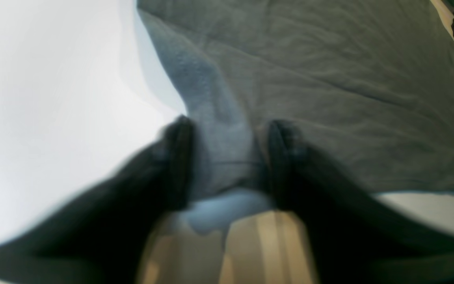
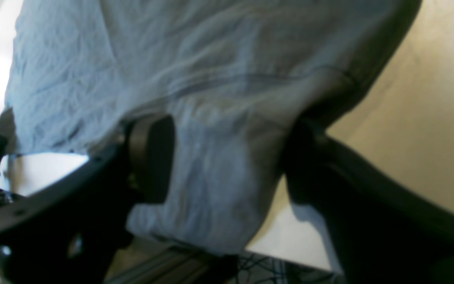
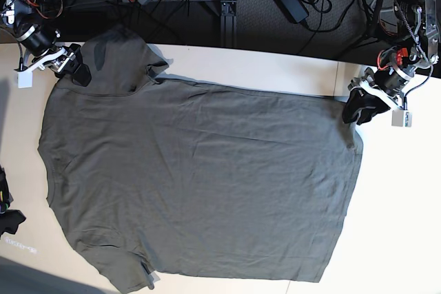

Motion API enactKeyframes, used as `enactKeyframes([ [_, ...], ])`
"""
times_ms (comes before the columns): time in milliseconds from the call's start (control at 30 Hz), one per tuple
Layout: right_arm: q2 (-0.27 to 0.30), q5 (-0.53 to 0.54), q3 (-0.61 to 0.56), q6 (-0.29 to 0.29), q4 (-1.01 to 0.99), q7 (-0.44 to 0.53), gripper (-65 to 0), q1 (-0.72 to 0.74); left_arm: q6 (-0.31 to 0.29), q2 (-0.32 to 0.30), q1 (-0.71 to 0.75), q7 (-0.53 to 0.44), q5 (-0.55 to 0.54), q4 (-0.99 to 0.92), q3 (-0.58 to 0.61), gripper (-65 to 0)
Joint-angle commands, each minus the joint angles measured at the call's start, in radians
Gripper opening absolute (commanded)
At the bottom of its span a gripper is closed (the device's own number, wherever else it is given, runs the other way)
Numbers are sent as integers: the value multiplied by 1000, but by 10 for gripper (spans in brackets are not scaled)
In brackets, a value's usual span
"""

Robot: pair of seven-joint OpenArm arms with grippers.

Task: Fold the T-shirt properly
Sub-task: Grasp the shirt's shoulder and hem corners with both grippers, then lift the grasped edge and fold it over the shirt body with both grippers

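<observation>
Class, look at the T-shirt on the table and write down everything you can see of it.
The T-shirt is plain dark olive-grey, soft and cotton-like, faintly creased. It lies spread nearly flat on the pale table, one short sleeve bunched up at the far edge. The right hand straddles that sleeve with fingers wide apart. The left hand is at the opposite corner, its fingers either side of a fold of cloth; whether it pinches yet is unclear.

Left tool [image 1: 227, 157] straddles T-shirt [image 1: 329, 79] edge — blurred.
</observation>
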Motion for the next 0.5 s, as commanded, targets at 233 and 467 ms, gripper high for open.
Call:
enactKeyframes([
  [233,0,-50,-10,23,-11,-100,-650,-19,3,-1,5,47,113,-9,10,-650],
  [467,0,-76,2,24,34,-111,-650,-18,-110,-7,-57,62,88,-3,6,-650],
])
